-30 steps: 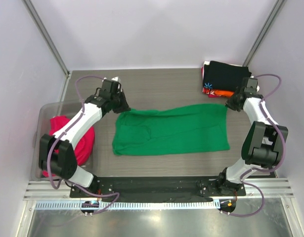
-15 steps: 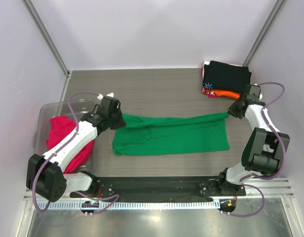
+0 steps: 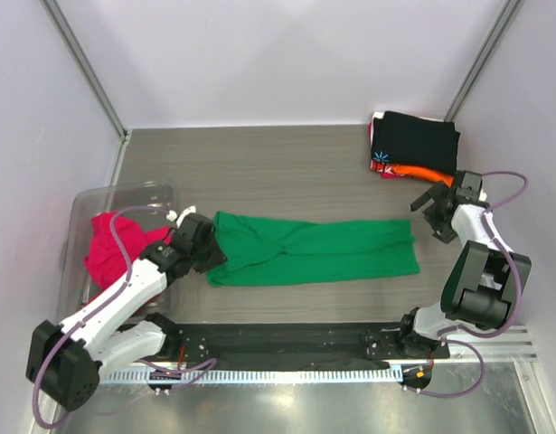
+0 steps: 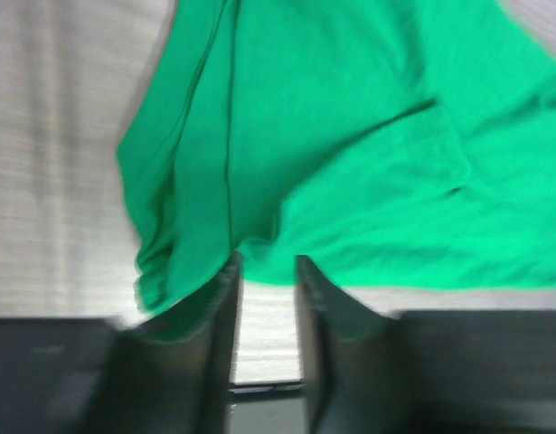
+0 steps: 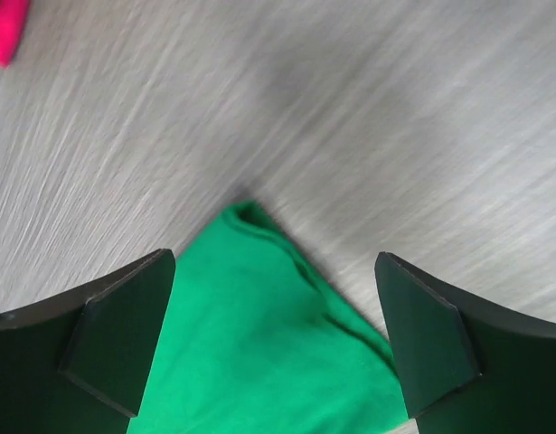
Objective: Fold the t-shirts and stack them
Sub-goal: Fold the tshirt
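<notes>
The bright green t-shirt [image 3: 323, 253] lies across the middle of the table as a long band, its far edge folded over toward me. My left gripper [image 3: 211, 250] sits at its left end. In the left wrist view its jaws [image 4: 267, 264] stand a little apart, the bare table shows between them, and the green cloth [image 4: 350, 163] lies just past the tips. My right gripper [image 3: 429, 201] hovers wide open over the shirt's far right corner [image 5: 259, 344], holding nothing. A magenta-pink t-shirt [image 3: 110, 249] lies in the bin on the left. Folded black, orange and red-patterned t-shirts [image 3: 413, 145] are stacked at the back right.
A clear plastic bin [image 3: 124, 194] stands at the left edge of the table, close to the left arm. The folded stack sits just behind the right gripper. White walls and metal posts enclose the table on three sides.
Both grippers carried the green shirt's far edge toward me, folding it over into a narrower band. Both then opened and let go of the cloth.
</notes>
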Robot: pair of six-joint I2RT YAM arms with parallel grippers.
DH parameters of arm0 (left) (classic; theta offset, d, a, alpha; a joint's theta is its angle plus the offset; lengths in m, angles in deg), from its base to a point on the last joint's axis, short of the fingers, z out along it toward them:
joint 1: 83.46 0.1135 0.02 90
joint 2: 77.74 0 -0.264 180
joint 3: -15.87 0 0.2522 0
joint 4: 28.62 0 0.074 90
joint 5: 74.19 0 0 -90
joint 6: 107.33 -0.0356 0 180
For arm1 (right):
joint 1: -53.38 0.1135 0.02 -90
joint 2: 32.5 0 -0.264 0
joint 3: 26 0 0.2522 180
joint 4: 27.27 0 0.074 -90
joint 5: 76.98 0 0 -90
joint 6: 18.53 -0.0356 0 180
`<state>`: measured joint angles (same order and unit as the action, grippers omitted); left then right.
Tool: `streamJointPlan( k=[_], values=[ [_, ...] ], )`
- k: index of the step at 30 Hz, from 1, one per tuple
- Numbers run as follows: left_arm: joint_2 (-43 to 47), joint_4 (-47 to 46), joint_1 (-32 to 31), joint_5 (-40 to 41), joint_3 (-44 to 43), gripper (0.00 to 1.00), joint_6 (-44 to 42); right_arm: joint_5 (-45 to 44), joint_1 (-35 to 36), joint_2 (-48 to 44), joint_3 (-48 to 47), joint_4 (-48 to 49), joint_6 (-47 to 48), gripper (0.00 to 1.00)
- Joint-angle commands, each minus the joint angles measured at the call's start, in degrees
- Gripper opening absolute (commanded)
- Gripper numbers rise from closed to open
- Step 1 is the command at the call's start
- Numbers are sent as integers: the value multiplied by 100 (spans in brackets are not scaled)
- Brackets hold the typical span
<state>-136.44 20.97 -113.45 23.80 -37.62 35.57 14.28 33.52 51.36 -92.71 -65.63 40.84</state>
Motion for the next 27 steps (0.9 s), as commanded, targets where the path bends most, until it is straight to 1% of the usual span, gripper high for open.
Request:
streamJointPlan(
  k=[1,3,5,6,9,10,12,14,16,17,19,20,22,23,24,26,27],
  values=[
    [586,213,-155,2,316,37,510,-56,-141,-255,-49,122,-180,100],
    [824,292,-347,-78,482,47,773,110,-133,-317,-197,113,-232,100],
    [1140,362,-497,9,536,51,923,260,-54,-431,-338,131,-303,100],
    [1228,380,-594,149,553,54,967,313,129,-475,-374,131,-312,100],
    [1238,372,-604,431,510,55,941,305,613,-528,-506,148,-277,100],
    [1073,319,-604,475,457,55,915,401,963,-493,-497,192,-259,100],
    [843,161,-604,537,334,54,810,507,1281,-379,-410,289,-259,100],
    [369,-101,-604,581,220,54,722,674,1589,-291,-182,534,-215,100],
    [0,-269,-604,660,53,52,616,718,1747,-107,-58,623,-163,100],
    [-367,-400,-604,686,-61,51,590,735,1783,-19,38,640,-67,100],
    [-703,-533,-604,756,-167,50,511,727,1845,200,118,597,22,100],
    [-1061,-673,-604,800,-228,49,484,605,1897,254,196,545,57,100],
    [-1441,-840,-595,906,-307,47,440,403,1950,403,241,334,57,99],
    [-1626,-867,-586,932,-430,46,414,280,1985,421,346,307,57,100],
    [-2036,-885,-569,959,-500,45,405,226,1986,456,390,272,40,100],
    [-2417,-920,-551,1029,-763,43,352,138,1986,456,591,219,-21,100],
    [-2845,-946,-534,1055,-861,43,309,129,1986,448,680,219,-74,100]
  ],
)
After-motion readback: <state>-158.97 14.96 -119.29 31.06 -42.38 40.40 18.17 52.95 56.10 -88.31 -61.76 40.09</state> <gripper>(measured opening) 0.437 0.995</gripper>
